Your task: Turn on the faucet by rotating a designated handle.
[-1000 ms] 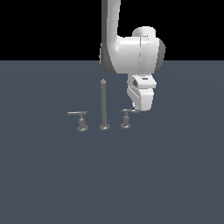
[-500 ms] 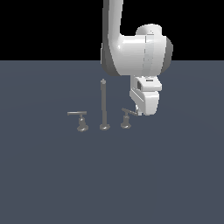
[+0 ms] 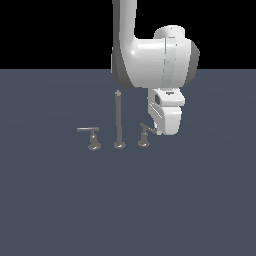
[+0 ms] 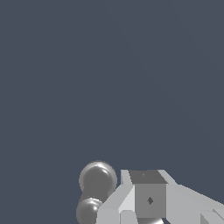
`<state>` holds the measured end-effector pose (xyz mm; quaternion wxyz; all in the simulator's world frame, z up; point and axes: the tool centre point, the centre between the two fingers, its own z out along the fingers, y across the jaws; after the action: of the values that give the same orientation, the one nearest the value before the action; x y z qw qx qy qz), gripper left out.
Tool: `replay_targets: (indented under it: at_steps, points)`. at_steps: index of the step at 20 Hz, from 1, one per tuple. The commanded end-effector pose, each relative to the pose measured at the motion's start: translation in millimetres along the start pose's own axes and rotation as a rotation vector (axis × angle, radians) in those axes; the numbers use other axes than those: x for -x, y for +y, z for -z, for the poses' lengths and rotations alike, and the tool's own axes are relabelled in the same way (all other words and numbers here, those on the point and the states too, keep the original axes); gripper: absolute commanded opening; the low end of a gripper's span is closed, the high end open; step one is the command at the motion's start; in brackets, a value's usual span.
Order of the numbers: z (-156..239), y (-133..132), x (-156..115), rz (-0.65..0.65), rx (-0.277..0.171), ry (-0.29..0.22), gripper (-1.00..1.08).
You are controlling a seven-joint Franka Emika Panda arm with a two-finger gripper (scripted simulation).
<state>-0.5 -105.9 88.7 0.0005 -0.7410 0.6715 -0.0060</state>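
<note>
The faucet is a small grey three-piece set with a tall thin post (image 3: 118, 120) in the middle. The handle (image 3: 144, 135) with the short slanted lever stands on the exterior view's right of the post. The other handle (image 3: 90, 136), with a long flat bar, stands on the post's left. My gripper (image 3: 161, 131) hangs just right of the slanted lever, and its white hand covers the lever's tip. In the wrist view the handle (image 4: 97, 180) shows as rounded grey knobs beside my gripper (image 4: 146, 205), whose fingers look pressed together with nothing between them.
The set stands on a flat dark blue-grey floor (image 3: 200, 200). My white arm (image 3: 150, 60) rises above and behind the faucet. Nothing else is in view.
My hand has moved a little toward the exterior view's right and lower, coming down beside the slanted lever. That lever, level before, now slants down toward my gripper; the other faucet pieces look unchanged.
</note>
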Motion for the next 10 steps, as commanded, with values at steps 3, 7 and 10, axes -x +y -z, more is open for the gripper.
replay_targets:
  at_steps: [3,7,10]
  points:
    - [0.9,10.7,28.3,0.022,0.008,-0.008,-1.00]
    - [0.4,8.2,23.3,0.002,0.005,-0.002,-1.00]
    - [0.7,5.8,45.3,0.011,0.007,-0.005,-1.00]
